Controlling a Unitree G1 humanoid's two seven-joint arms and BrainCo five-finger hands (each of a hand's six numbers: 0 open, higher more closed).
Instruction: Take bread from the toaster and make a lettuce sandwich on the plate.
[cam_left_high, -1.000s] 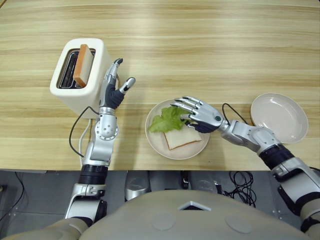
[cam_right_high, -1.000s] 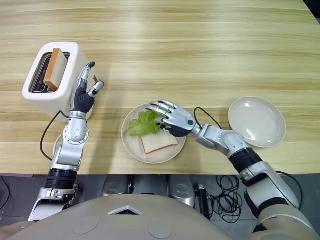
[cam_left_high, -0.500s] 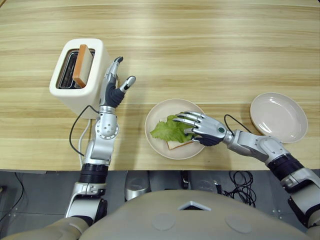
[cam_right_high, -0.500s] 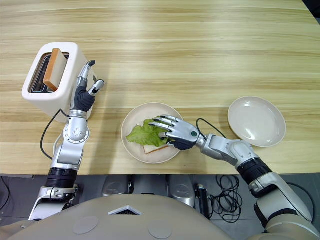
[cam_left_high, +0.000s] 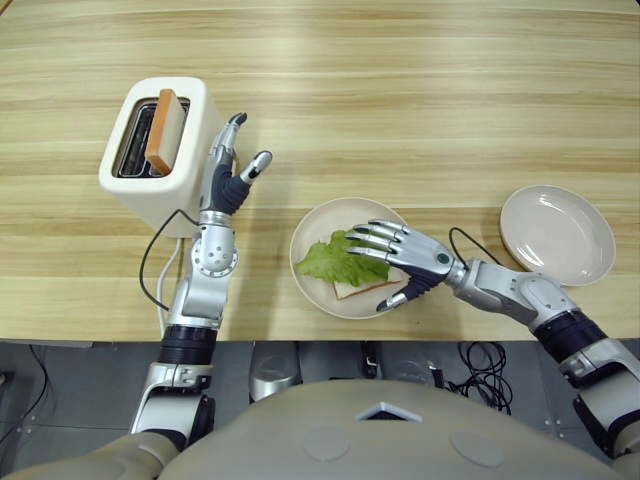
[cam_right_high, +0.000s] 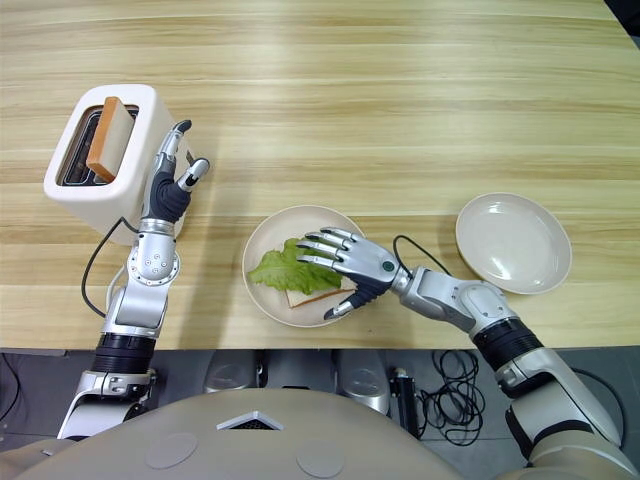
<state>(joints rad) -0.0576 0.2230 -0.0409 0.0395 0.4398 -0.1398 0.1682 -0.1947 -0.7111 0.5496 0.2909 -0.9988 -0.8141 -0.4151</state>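
A lettuce leaf (cam_left_high: 332, 261) is laid over one bread slice (cam_left_high: 362, 290) on the plate (cam_left_high: 326, 217) beneath the released right hand (cam_left_high: 414, 258), while the second slice (cam_left_high: 165, 131) is left in the toaster (cam_left_high: 192, 112) beside the open, empty left hand (cam_left_high: 229, 178).

A light wooden table (cam_left_high: 420, 100) with its grain running side to side carries everything. A white toaster (cam_left_high: 196, 115) stands on it just beside the left hand (cam_left_high: 228, 180), on that hand's outer side. Whether its wall touches the fingers cannot be told. A dark cord (cam_left_high: 150, 265) attached to the left arm loops out behind that hand, curving alongside the forearm toward the near edge. A round pale plate (cam_left_high: 310, 225) rests directly under the right hand (cam_left_high: 415, 255), between the two hands. A second plate (cam_left_high: 557, 233) of the same kind lies on the outer side of the right hand, near its forearm and apart from the first plate.
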